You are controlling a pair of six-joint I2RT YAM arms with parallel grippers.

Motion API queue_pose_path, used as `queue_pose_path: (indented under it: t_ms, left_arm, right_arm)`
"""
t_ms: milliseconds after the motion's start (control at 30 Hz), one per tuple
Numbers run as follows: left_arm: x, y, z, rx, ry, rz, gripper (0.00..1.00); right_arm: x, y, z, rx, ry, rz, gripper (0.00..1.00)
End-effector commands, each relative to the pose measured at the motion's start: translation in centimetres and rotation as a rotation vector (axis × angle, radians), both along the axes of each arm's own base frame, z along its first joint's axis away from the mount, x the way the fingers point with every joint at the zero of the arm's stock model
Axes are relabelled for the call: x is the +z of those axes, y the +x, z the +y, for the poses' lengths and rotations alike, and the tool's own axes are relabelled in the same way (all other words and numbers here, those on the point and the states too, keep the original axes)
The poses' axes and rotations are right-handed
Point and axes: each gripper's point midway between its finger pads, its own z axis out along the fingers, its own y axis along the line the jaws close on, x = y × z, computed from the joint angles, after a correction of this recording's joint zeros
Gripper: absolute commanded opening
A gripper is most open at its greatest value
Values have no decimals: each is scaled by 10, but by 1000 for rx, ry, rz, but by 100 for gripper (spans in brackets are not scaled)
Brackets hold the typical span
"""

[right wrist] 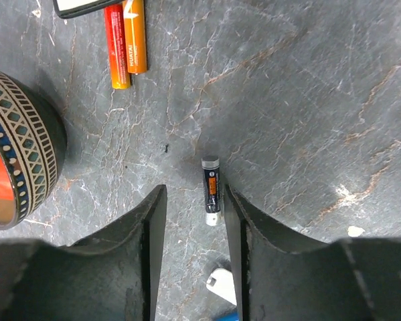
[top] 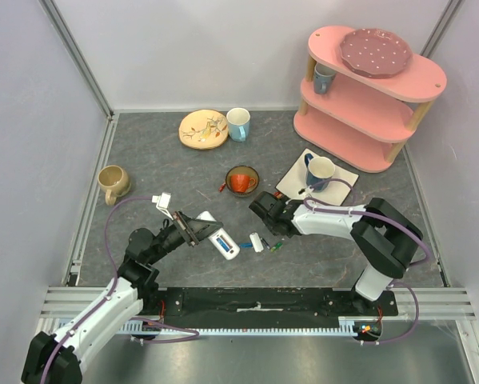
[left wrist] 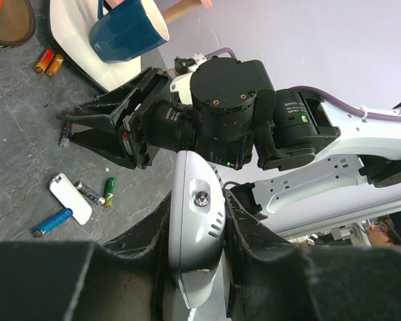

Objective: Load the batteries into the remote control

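My left claw (top: 197, 227) is pinched tight on the remote control (left wrist: 195, 254), which juts out from between its fingers. My right claw (right wrist: 195, 200) is spread, low over the table (right wrist: 307, 100). A dark battery (right wrist: 211, 184) lies between its tips, hard by one finger; whether they touch I can't quite say. Farther ahead of that claw lie red and orange batteries (right wrist: 126, 43), near a patterned bowl (right wrist: 26, 134).

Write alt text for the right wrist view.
Jaws open, the right gripper straddles a small black battery lying on the grey table. A red battery and an orange battery lie side by side farther off, and a patterned bowl sits at the left edge.
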Motion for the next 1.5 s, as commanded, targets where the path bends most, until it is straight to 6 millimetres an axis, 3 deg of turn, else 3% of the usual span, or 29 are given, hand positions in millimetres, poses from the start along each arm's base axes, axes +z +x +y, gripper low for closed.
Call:
queue_pose_path:
  t_ms: [0, 233, 333, 367, 500, 633, 733, 867, 933, 1233, 1467]
  left_arm:
    - [4, 3, 3, 22, -20, -2, 2]
    - [9, 2, 4, 25, -18, -19, 2]
    - [11, 2, 4, 25, -16, -30, 2]
    - [11, 2, 4, 27, -15, -29, 2]
    - [11, 2, 4, 24, -14, -28, 2]
    - [9, 1, 4, 20, -4, -30, 2]
    - [8, 1, 4, 19, -1, -27, 2]
    - [6, 0, 4, 21, 4, -21, 2]
    - [7, -1, 5, 23, 7, -27, 2]
    - [4, 0, 6, 30, 19, -25, 2]
    - [3, 2, 5, 30, 28, -24, 2]
  right_arm:
    - [0, -1, -7, 25, -79, -6, 50]
    - [43, 4, -5, 217, -164, -88, 58]
    - [63, 2, -12, 350, -256, -128, 65]
    - [68, 2, -14, 381, -276, -142, 72]
    - [86, 2, -11, 847, -528, -253, 76]
    - [73, -9, 3, 1255, -629, -273, 83]
    - [53, -13, 5, 1408, -636, -218, 88]
    - [41, -6, 1, 1430, -630, -222, 86]
    - [35, -4, 3, 1455, -607, -221, 80]
    - [17, -4, 14, 1521, -546, -220, 80]
    - [8, 1, 10, 1529, -559, -192, 79]
